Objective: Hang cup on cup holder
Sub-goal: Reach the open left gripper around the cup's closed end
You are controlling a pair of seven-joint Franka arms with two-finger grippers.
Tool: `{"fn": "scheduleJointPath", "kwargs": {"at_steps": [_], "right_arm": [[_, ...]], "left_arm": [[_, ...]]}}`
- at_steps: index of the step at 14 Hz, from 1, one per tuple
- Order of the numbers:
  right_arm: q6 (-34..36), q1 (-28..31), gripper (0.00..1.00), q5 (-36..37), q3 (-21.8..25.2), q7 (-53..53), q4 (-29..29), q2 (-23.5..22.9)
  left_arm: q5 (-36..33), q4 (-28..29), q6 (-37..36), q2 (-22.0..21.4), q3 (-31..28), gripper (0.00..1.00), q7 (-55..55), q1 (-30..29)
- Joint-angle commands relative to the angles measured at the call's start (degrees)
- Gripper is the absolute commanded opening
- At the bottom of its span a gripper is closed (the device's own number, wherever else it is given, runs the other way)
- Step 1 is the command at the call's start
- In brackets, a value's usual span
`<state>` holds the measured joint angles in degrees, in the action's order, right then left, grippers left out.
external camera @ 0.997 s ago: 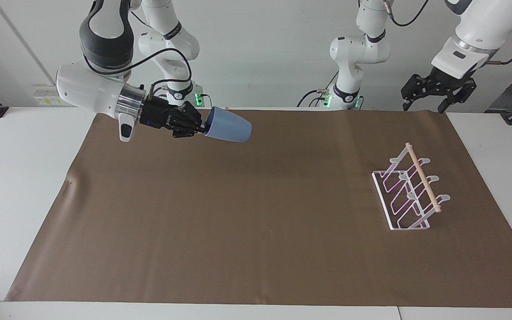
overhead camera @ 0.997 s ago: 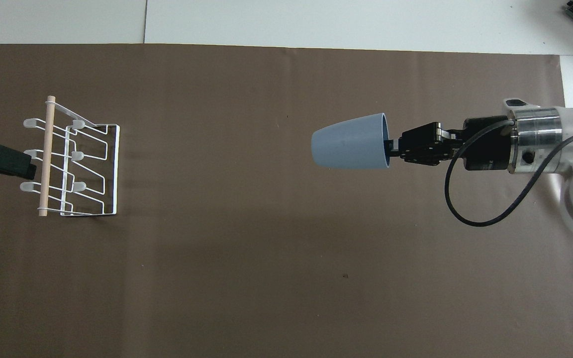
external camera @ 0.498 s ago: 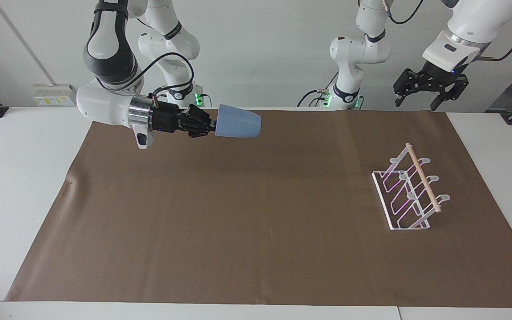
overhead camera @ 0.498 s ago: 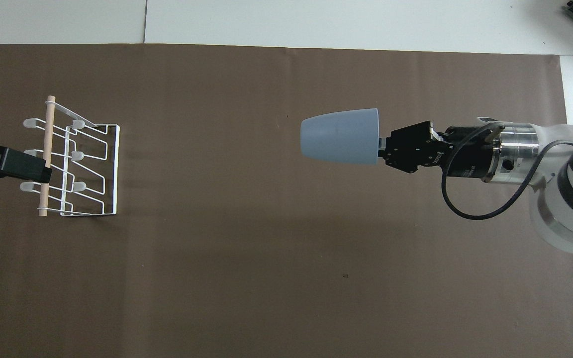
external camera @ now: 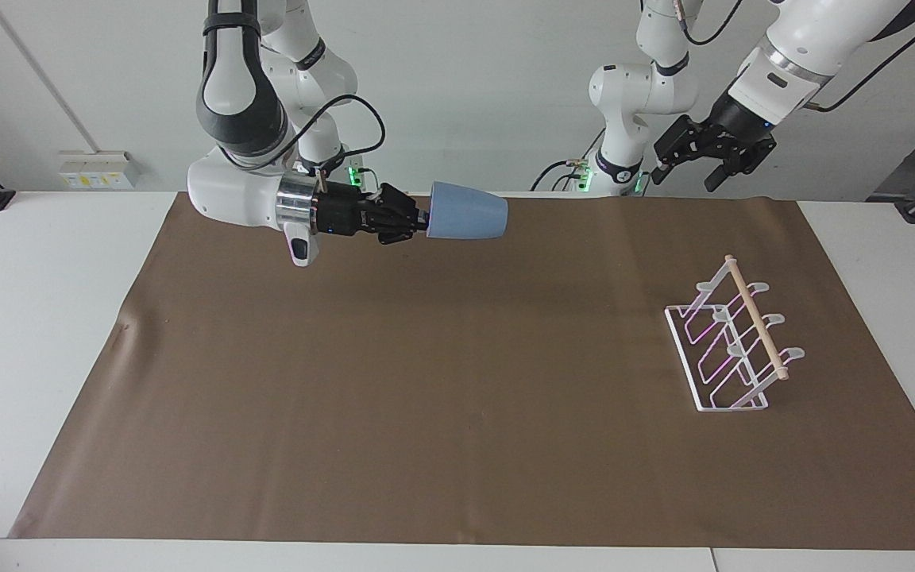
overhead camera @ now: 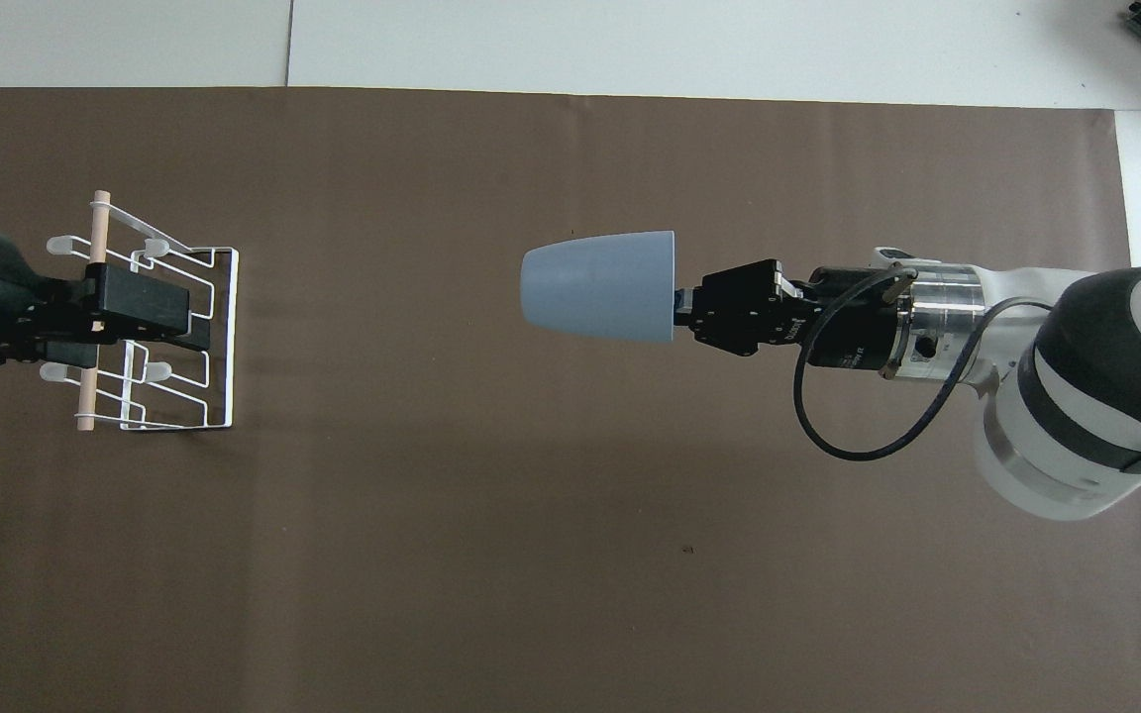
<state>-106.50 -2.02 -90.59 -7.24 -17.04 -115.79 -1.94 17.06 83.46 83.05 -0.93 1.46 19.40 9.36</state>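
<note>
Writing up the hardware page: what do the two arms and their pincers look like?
Both arms are glossy white with dark grey joint bands. The right arm ends in a silver metal ring, then a black pincer with small white lettering in the overhead view; a black cable loops along the wrist. The left pincer is black too, on a white wrist with a dark cable above. Green lights glow at both bases.

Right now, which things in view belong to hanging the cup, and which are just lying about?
In the job:
- cup, held sideways in the right tool
- cup holder, standing on the mat

Not in it:
- brown mat
- left tool, raised, waiting
</note>
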Motion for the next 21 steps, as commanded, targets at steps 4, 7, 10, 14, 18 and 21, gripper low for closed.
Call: {"fn": "scheduleJointPath", "kwargs": {"at_steps": [4, 7, 10, 14, 18, 21], "right_arm": [[-1.51, -1.49, 0.00, -2.75, -0.14, -1.68, -1.72, 1.50], [-1.69, -1.58, 0.00, -2.75, -0.23, -1.68, -1.64, 1.50], [-1.43, -1.67, 0.00, -2.75, -0.23, -1.51, -1.72, 1.58], [-1.60, -2.02, 0.00, -2.75, -0.14, -1.42, -1.72, 1.58], [-1.60, -2.02, 0.00, -2.66, -0.14, -1.42, -1.72, 1.58], [-1.69, -2.02, 0.00, -2.48, -0.14, -1.42, -1.72, 1.58]], "left_arm": [[9.30, 0.91, 6.84, 2.16, 2.74, 1.00, 27.57, 2.24], [11.41, 1.17, 11.33, 3.13, 6.00, 1.00, 43.15, 2.41], [12.21, 1.52, 15.20, 3.83, 6.19, 1.00, 55.46, 4.43], [12.03, 3.89, 23.80, 4.01, 6.01, 1.00, 74.67, 8.56], [12.30, 5.56, 26.28, 3.84, 6.18, 1.00, 86.74, 9.00], [14.13, 8.46, 28.40, 3.22, 6.19, 1.00, 91.86, 10.76]]}}
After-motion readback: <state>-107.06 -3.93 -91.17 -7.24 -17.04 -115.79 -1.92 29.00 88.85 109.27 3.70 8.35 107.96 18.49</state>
